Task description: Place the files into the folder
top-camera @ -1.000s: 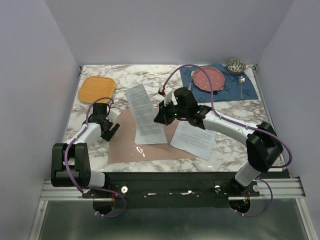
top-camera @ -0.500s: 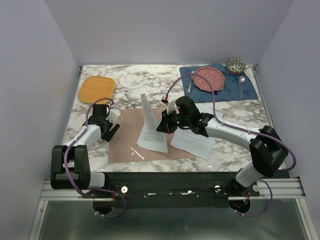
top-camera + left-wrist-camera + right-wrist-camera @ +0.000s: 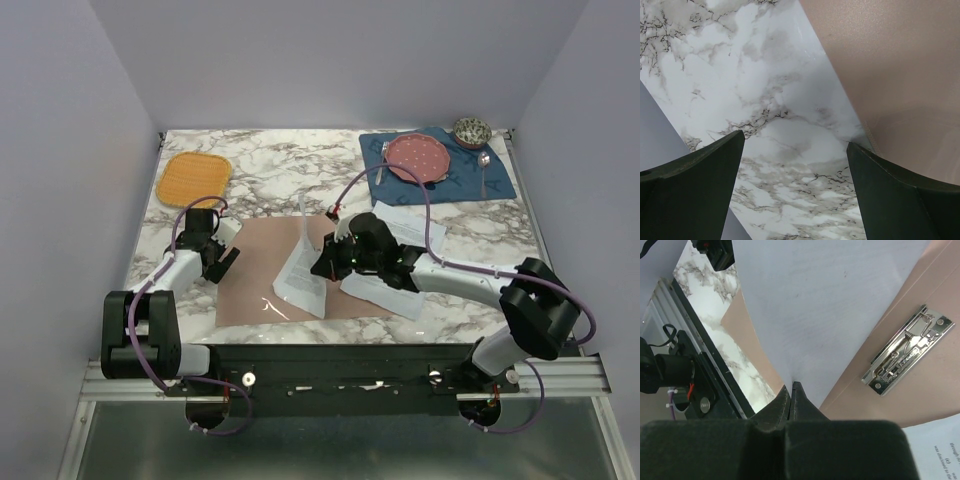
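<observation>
Now the sheet (image 3: 300, 283) clenched in the right gripper (image 3: 321, 264) has been lowered onto the open folder (image 3: 255, 268), so one file is judged nearly placed, while the left gripper (image 3: 228, 262) is left spread, empty.

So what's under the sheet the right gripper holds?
The pinkish folder, its metal clip showing beside the sheet in the right gripper. The folder surface right below the sheet is bare.
</observation>
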Robot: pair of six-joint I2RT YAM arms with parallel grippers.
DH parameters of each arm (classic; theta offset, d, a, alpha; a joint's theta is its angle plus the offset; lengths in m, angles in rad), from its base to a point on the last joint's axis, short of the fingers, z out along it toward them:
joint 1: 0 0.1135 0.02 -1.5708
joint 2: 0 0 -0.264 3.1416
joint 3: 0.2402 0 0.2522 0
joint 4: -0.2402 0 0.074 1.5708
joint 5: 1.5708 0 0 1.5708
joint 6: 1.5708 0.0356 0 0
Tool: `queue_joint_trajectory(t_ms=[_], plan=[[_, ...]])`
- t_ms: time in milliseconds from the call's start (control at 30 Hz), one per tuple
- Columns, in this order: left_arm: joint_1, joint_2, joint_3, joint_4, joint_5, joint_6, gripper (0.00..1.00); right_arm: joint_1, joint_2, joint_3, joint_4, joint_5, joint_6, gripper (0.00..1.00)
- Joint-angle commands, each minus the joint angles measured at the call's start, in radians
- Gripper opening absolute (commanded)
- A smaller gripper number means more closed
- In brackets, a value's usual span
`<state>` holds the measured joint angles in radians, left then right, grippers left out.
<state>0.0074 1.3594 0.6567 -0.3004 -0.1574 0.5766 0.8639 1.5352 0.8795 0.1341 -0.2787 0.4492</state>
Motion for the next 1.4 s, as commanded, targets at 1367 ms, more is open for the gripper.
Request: queue_joint_trajectory(t_ms=[1367], plan=[[0.000,-0.016,-0.049,-0.075,0.081,-0.014,0.99,0.066,0.279,0.211,0.137,0.093,0.149,0.01]])
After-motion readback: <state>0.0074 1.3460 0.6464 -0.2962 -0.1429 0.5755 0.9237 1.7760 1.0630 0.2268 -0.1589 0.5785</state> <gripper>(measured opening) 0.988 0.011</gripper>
